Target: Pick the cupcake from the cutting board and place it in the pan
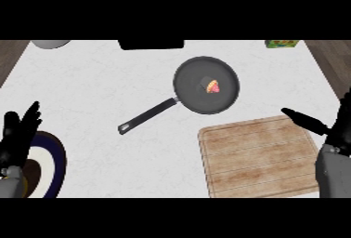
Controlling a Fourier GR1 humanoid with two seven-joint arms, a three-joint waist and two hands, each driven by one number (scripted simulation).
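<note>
cupcake (214, 87) in pan (195, 100), cutting board (257, 158) nearby, both hands open

Two matte black robot hands with slim, tapered fingers and a thumb each, the left hand (18, 132) at the left edge and the right hand (334, 126) at the right edge. Joined at the wrists to smooth, rounded grey forearms. No cables, screws or markings visible.
</note>
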